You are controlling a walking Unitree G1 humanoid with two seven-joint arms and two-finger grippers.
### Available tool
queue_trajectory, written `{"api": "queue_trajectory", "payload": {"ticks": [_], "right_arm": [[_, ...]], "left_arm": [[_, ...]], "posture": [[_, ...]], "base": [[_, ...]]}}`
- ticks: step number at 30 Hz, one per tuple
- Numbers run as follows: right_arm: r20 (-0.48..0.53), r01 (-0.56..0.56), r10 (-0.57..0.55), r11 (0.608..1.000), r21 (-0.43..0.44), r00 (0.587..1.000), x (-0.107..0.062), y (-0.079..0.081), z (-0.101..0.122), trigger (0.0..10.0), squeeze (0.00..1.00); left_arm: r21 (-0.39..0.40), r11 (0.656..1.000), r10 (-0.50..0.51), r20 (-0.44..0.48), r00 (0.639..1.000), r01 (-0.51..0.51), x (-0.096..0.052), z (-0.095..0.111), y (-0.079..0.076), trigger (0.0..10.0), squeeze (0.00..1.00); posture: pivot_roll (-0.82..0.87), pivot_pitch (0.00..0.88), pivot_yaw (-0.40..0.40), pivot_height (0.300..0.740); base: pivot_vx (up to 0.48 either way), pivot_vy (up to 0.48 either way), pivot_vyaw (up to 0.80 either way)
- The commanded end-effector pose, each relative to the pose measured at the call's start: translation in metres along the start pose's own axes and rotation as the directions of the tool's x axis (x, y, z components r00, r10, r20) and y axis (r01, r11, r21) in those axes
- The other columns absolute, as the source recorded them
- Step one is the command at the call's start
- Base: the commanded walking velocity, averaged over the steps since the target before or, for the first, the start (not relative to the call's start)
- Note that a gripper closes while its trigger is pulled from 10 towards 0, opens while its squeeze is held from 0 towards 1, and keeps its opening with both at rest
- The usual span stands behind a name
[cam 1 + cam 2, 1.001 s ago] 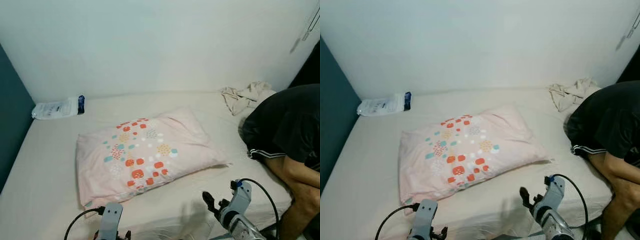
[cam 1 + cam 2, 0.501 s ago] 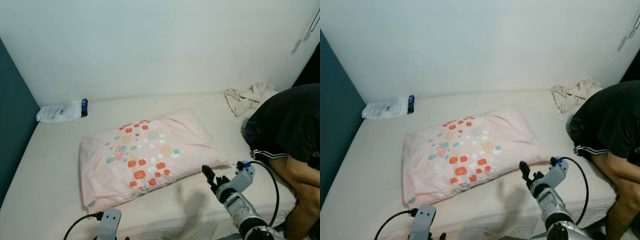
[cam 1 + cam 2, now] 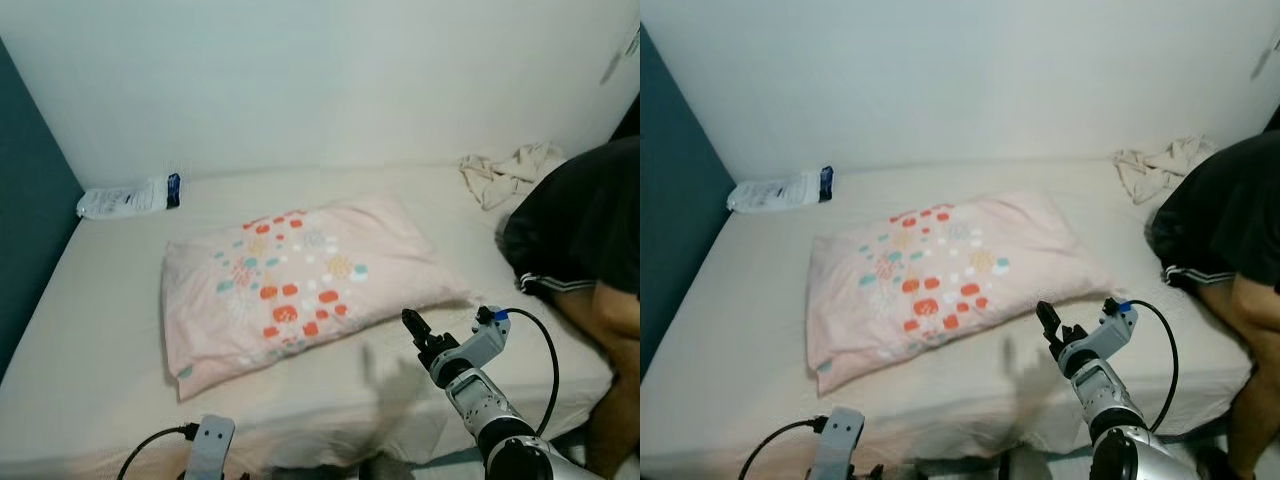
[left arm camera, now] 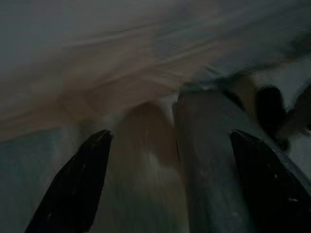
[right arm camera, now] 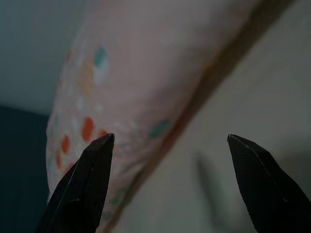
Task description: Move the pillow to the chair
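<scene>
A pale pink pillow (image 3: 300,285) with orange, teal and white spots lies flat across the middle of the bed (image 3: 100,330). My right gripper (image 3: 415,330) hovers low over the sheet just off the pillow's near right corner, fingers open and empty. In the right wrist view the two black fingers (image 5: 82,189) stand wide apart, with the pillow's edge (image 5: 141,97) close ahead. My left arm (image 3: 205,450) hangs low below the bed's front edge; its gripper (image 4: 170,194) is open in a dark, blurred view of the bed's side.
A person in black (image 3: 580,240) sits on the bed's right edge, close to my right arm. A crumpled cloth (image 3: 505,170) lies at the back right. A white packet (image 3: 125,198) lies at the back left by the dark teal wall (image 3: 25,250).
The camera has shifted closer over the bed. My right gripper has reached forward to the pillow's near right corner.
</scene>
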State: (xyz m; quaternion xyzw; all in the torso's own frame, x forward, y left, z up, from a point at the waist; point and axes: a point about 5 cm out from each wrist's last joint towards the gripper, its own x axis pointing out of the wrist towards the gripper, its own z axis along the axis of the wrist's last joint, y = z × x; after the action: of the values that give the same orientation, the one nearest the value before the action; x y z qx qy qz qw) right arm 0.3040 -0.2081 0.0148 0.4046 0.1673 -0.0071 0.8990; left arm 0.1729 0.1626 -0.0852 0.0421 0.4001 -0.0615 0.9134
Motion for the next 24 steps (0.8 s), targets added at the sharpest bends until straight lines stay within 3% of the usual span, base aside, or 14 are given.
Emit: {"api": "queue_trajectory", "payload": {"ticks": [1, 11, 16, 24], "right_arm": [[-0.008, -0.027, 0.027, 0.999, 0.021, 1.0, 0.001, 0.004, -0.002, 10.0, 0.0], [0.089, -0.279, 0.274, 0.959, 0.057, 0.958, 0.015, 0.04, 0.023, 10.0, 0.0], [0.133, -0.322, 0.311, 0.944, 0.076, 0.941, 0.018, 0.049, 0.028, 10.0, 0.0], [0.173, -0.478, 0.458, 0.873, 0.095, 0.872, 0.024, 0.076, 0.029, 10.0, 0.0]], "left_arm": [[-0.003, 1.0, 0.026, -0.006, 1.0, -0.026, -0.002, -0.003, 0.008, 10.0, 0.0], [-0.066, 0.982, 0.181, 0.106, 0.978, -0.175, -0.008, 0.015, 0.057, 10.0, 0.0], [-0.066, 0.977, 0.211, 0.154, 0.965, -0.203, -0.012, 0.02, 0.072, 10.0, 0.0], [-0.043, 0.974, 0.228, 0.215, 0.95, -0.224, -0.023, 0.02, 0.089, 10.0, 0.0]], "posture": [[-0.05, 0.092, 0.001, 0.58], [-0.03, 0.134, 0.034, 0.55], [0.0, 0.166, 0.057, 0.55], [0.06, 0.231, 0.108, 0.55]], "base": [[0.0, 0.0, 0.0], [0.0, 0.0, 0.0], [0.0, 0.0, 0.0], [0.0, 0.0, 0.0]]}}
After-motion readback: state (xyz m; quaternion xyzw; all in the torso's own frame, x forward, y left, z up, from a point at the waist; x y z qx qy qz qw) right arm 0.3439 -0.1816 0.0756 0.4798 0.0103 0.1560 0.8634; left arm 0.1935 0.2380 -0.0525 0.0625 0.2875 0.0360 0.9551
